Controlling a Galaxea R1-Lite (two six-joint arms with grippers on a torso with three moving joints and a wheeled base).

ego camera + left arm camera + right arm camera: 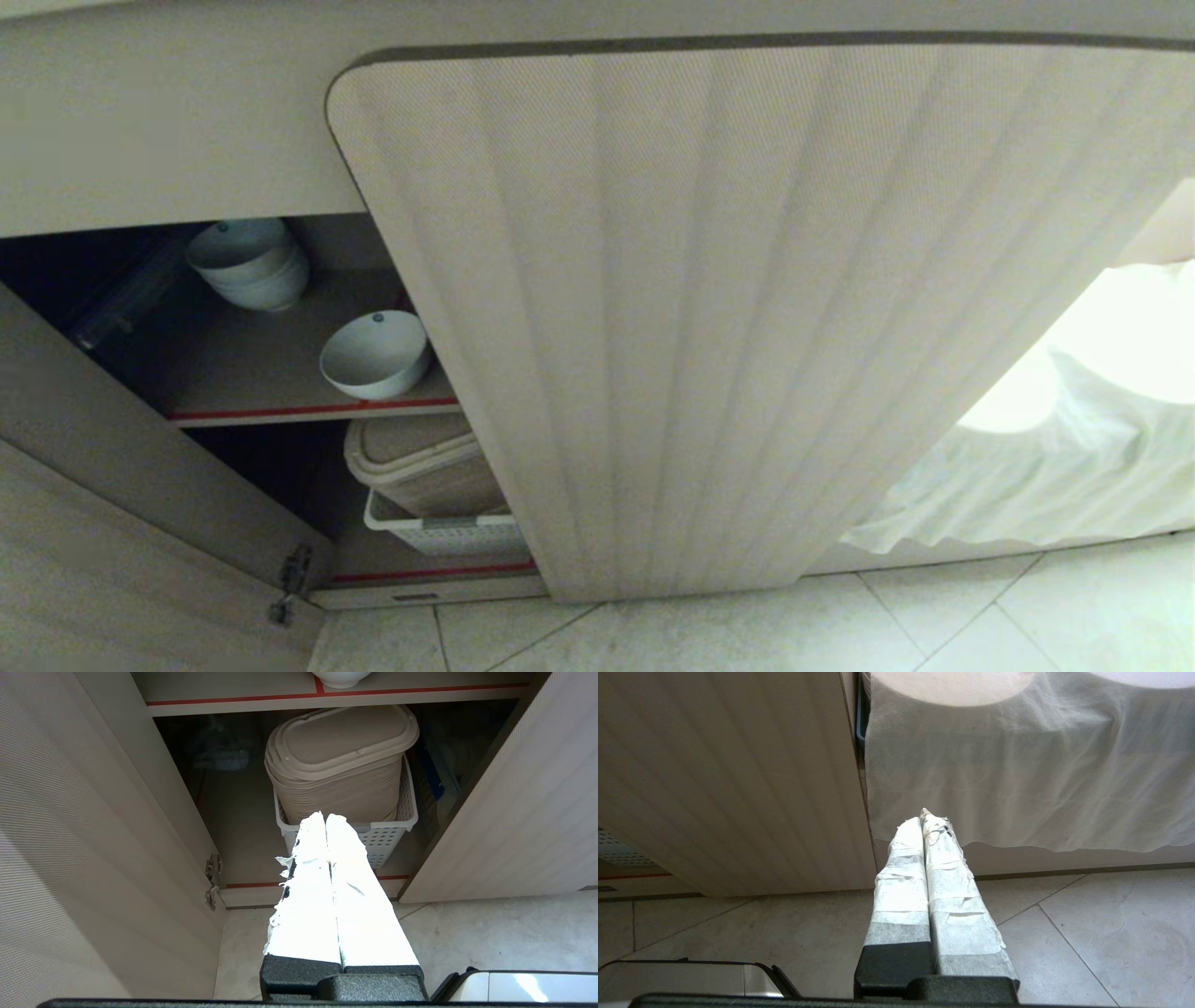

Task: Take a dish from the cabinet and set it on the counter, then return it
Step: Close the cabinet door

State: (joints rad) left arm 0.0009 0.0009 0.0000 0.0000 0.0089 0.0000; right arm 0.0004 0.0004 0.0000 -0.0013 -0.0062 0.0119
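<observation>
The dish, a small white bowl with a dark speck inside, sits near the front edge of the cabinet's upper shelf, which has a red strip. In the left wrist view only the dish's underside shows. My left gripper is shut and empty. It hangs low in front of the open cabinet, below the dish and apart from it. Off to the right, my right gripper is shut and empty before a white cloth. Neither gripper shows in the head view. The counter is out of view.
A stack of white bowls stands farther back on the upper shelf. On the lower shelf, a beige lidded bin sits in a white perforated basket. The ribbed right door is closed and the left door stands open. White cloth hangs at right.
</observation>
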